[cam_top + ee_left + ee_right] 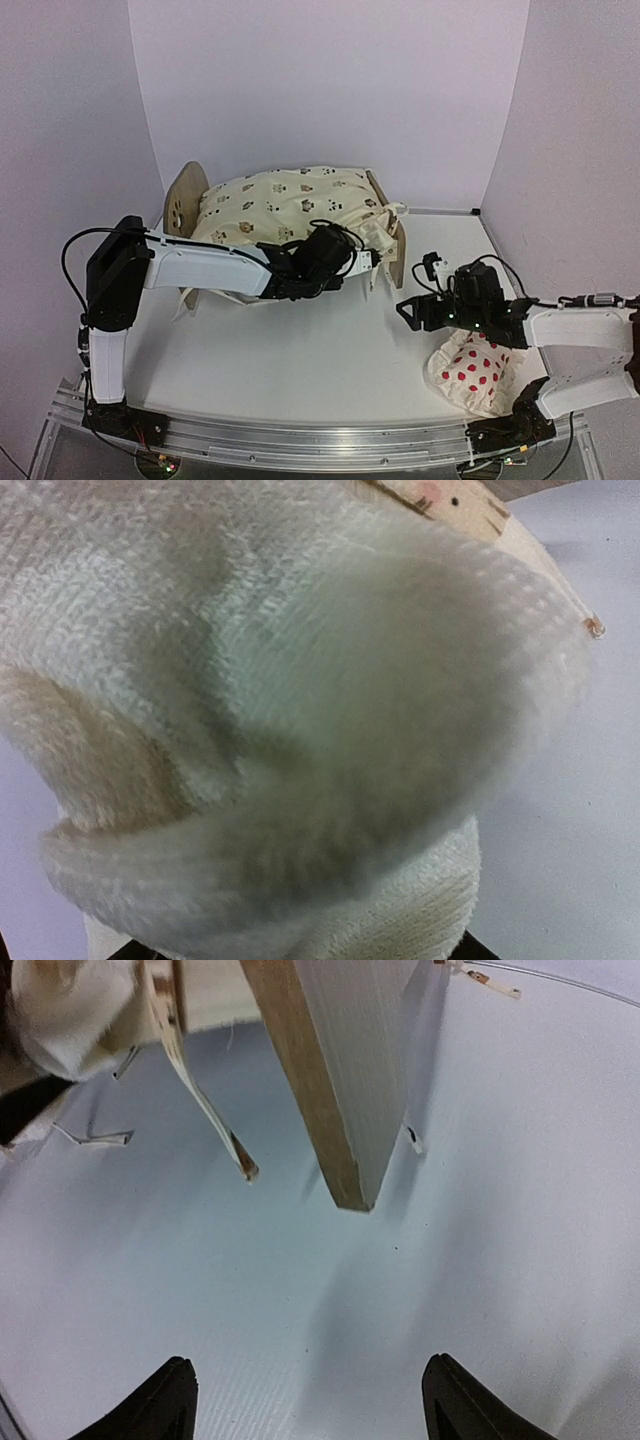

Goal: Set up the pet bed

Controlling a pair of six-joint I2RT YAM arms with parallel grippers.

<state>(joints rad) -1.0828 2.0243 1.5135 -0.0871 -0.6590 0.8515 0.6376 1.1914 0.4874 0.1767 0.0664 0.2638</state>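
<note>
Lab setup, white backdrop [330,90], aluminium rail [320,440]

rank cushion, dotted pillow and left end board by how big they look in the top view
1. cream cushion
2. red-dotted pillow, partly hidden
3. left end board, partly hidden behind the cushion
</note>
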